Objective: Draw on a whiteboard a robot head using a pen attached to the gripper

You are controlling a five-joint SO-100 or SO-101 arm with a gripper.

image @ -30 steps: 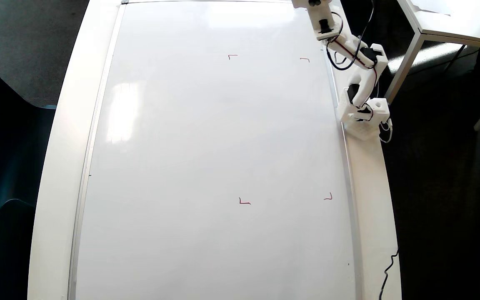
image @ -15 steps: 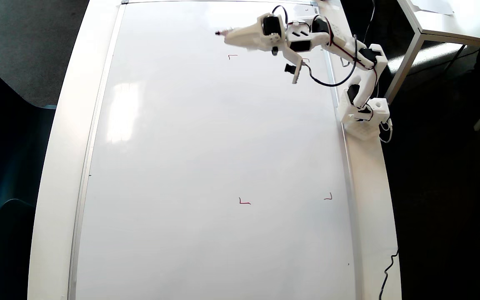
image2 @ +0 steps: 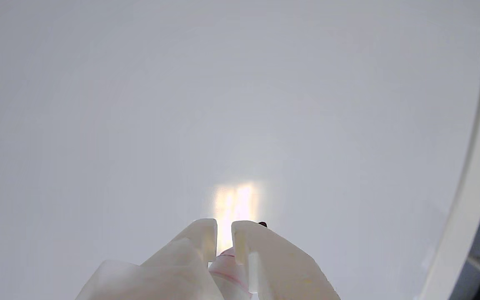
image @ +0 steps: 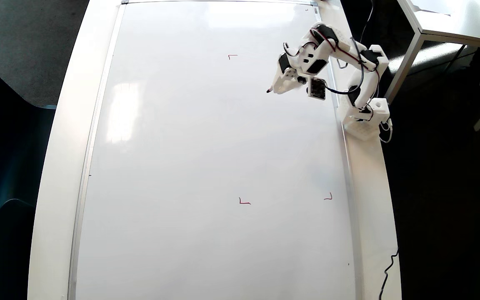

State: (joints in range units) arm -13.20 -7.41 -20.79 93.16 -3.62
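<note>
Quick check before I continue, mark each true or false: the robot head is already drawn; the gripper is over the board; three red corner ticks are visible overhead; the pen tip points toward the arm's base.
1. Robot head already drawn: false. The whiteboard shows no drawing.
2. The gripper is over the board: true.
3. Three red corner ticks visible overhead: true.
4. The pen tip points toward the base: false, it points away.

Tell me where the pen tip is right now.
In the overhead view the pen tip sits over the whiteboard in its upper right part, sticking out left of the gripper, below and between the two upper red corner ticks.
</note>
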